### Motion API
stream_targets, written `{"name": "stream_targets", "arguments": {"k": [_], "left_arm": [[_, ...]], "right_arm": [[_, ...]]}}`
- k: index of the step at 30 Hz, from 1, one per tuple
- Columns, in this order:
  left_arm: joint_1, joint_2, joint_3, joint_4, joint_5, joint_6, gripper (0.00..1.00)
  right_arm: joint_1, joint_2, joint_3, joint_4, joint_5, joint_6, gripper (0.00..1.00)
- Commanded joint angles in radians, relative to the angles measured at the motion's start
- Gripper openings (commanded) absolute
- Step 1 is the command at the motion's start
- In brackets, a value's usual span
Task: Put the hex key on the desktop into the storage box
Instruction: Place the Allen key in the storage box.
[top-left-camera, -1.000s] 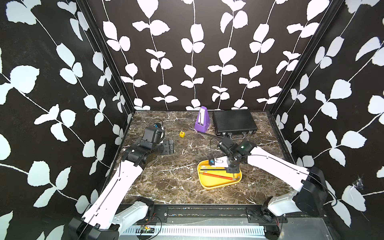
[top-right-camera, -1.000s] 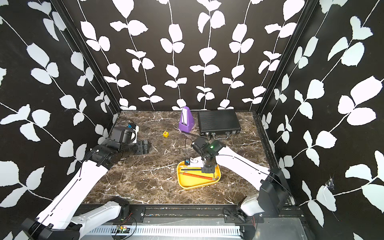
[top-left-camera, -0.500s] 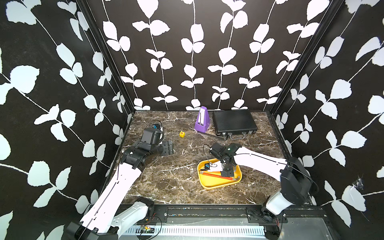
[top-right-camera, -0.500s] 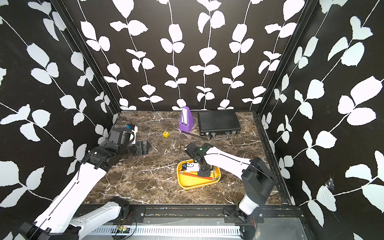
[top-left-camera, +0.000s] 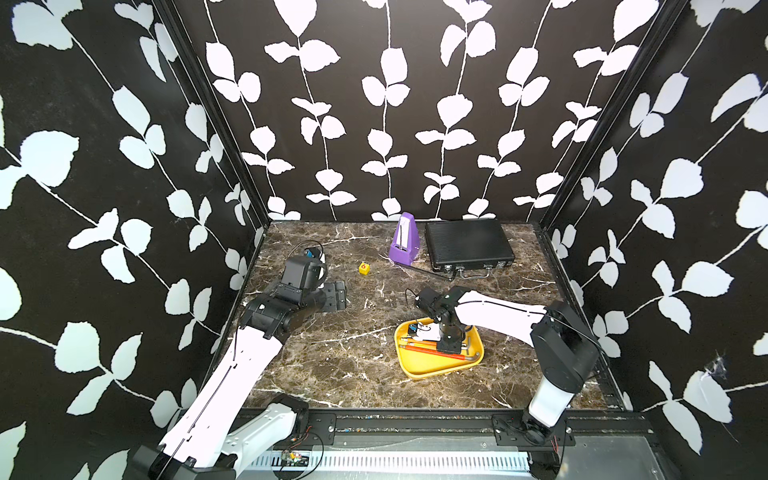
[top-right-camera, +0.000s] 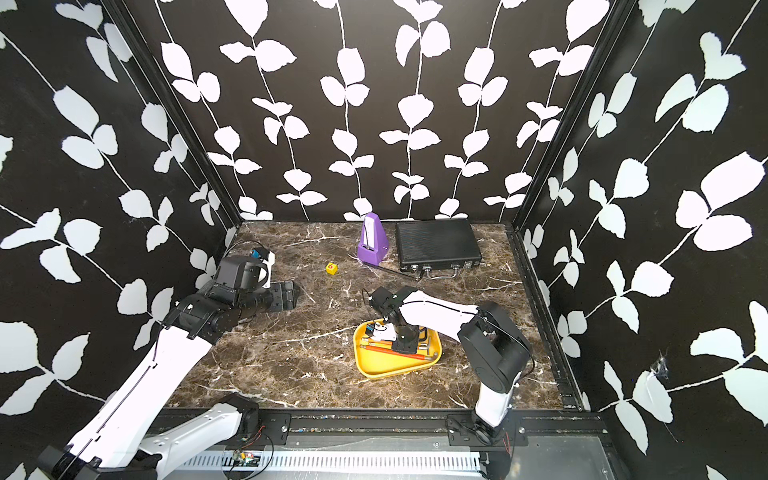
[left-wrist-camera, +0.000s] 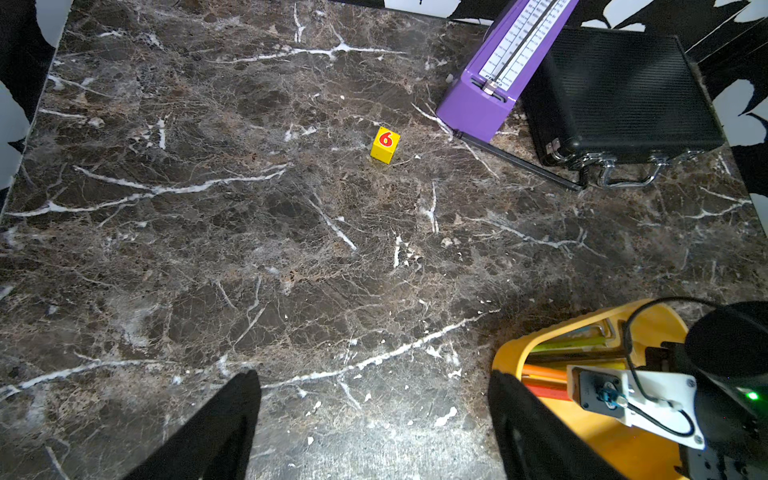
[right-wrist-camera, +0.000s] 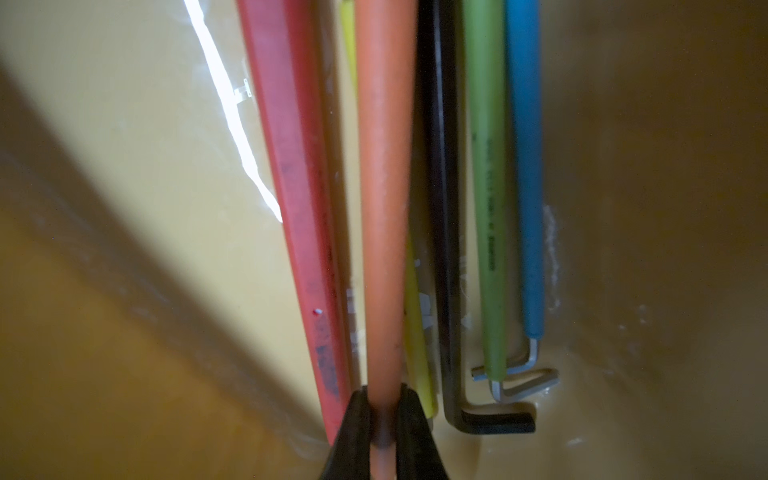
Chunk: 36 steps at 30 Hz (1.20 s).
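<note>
The right pincer (right-wrist-camera: 384, 411) reaches down into the yellow storage box (top-left-camera: 415, 374), and from its wrist camera we see the jaws closed tight on one end of an orange hex key (right-wrist-camera: 384, 166). The orange shaft runs alongside five others lying in the box: a red hex key (right-wrist-camera: 299, 166), a yellow hex key (right-wrist-camera: 417, 353) mostly hidden beneath it, a dark boxed hex key (right-wrist-camera: 446, 291), a green hex key (right-wrist-camera: 486, 166) and a blue hex key (right-wrist-camera: 525, 166). We cannot tell whether the orange one touches the box floor. The box sits on the marble-patterned counter (top-left-camera: 332, 374), right of centre and toward the front. Farther back, a loose black hex key (top-left-camera: 419, 272) lies flat on the counter, stretching from the foot of a purple metronome (top-left-camera: 403, 243) to the handle of a black ribbed case (top-left-camera: 467, 245). A small yellow cube (left-wrist-camera: 385, 145) bearing a red 6 stands left of the metronome. The left pincer (left-wrist-camera: 374, 432) hovers over the counter's left side, apart from the box, its jaws spread and holding nothing.
</note>
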Motion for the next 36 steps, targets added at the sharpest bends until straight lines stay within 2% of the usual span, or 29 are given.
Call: {"name": "stream_targets", "arguments": {"k": [1,3,6,12,17,27,36], "left_arm": [[-0.003,-0.003,-0.007,-0.003,0.0,0.0,0.87],[-0.003,-0.003,-0.008,-0.001,0.001,-0.001,0.87],[-0.003,-0.001,-0.009,-0.001,0.001,-0.001,0.87],[-0.003,0.0,-0.01,-0.005,0.004,0.003,0.87],[-0.003,0.001,-0.006,-0.013,0.003,0.019,0.87],[-0.003,-0.035,-0.014,-0.016,0.01,0.087,0.87],[-0.003,-0.108,-0.054,-0.018,0.069,0.122,0.87]], "right_arm": [[-0.004,-0.012,0.034,-0.001,-0.005,0.04,0.05],[-0.004,-0.032,0.025,0.01,-0.009,0.04,0.16],[-0.005,-0.055,0.02,0.018,-0.009,0.033,0.25],[-0.028,-0.088,0.092,0.015,0.011,0.033,0.3],[-0.101,-0.073,0.215,0.036,0.012,0.051,0.31],[-0.237,0.19,0.519,0.025,0.024,0.11,0.33],[-0.291,0.42,0.755,0.029,-0.011,0.156,0.44]]}}
